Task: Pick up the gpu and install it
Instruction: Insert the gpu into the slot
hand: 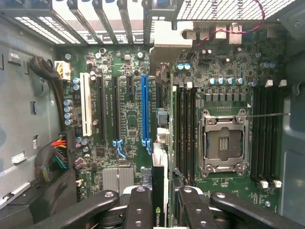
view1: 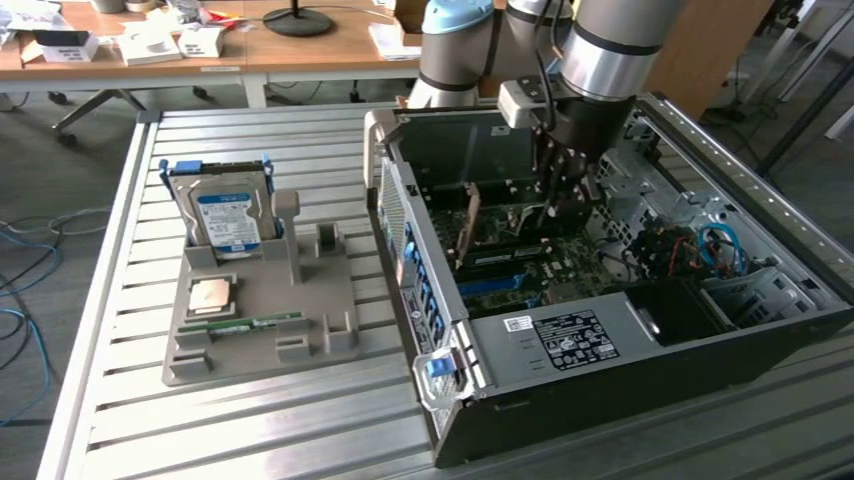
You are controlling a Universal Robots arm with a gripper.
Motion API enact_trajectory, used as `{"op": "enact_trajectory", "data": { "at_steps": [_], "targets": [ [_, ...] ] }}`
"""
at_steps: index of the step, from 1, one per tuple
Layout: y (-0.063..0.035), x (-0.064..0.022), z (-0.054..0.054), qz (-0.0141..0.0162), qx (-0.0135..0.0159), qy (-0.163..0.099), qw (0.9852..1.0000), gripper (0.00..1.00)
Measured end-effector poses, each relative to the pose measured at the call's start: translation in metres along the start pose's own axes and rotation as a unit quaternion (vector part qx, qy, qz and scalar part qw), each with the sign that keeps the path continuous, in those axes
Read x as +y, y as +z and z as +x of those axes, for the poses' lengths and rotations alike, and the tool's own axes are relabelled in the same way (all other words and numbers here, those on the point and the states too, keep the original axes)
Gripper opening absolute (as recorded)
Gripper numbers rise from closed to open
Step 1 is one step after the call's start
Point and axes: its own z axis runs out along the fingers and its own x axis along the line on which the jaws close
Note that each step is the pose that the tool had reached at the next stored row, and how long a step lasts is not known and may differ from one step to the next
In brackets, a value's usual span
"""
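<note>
- A slatted metal table (view1: 120, 300) carries everything; a wooden desk (view1: 334, 55) stands beyond its far edge.
- On the exterior view's left, a grey holder tray (view1: 267, 292) lies flat on the table, well apart from the arm.
- A silver hard drive (view1: 227, 215) with a blue label stands upright in the far end of the tray.
- Nearer in the tray, a square processor chip (view1: 214, 297) lies flat, and just beside it, nearer still, a narrow green memory stick (view1: 240, 323) lies along its groove.
- To the right of the tray an open computer case (view1: 601, 400) lies on its side, its rear slot panel facing the tray.
- The motherboard (hand: 128, 124) covers the floor of the case; in the wrist view a long blue slot (hand: 145, 109) runs among the black expansion slots, and an open processor socket (hand: 224, 140) sits between banks of memory slots.
- The arm (view1: 607, 50) reaches down from the far side into the case.
- The gripper (hand: 164, 200) is partly closed, one finger on each face of the gpu (hand: 160, 171).
- The gpu stands on edge inside the case, over the motherboard, its dark top edge lying parallel to the blue slot and just beside it, between that slot and the memory slots.
- Whether the card's lower edge touches a slot cannot be told.
- On the exterior view's right, red and blue cables (view1: 714, 245) curl inside the case.
</note>
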Motion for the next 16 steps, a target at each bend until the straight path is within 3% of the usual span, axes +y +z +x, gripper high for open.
{"op": "enact_trajectory", "data": {
  "at_steps": [11, 16],
  "targets": [
    [0.0055, 0.0007, 0.0004, -0.0001, 0.0001, 0.000, 1.0000, 0.26],
    [0.0054, 0.0004, 0.0063, -0.0001, 0.0001, 0.000, 1.0000, 0.26]
  ]
}}
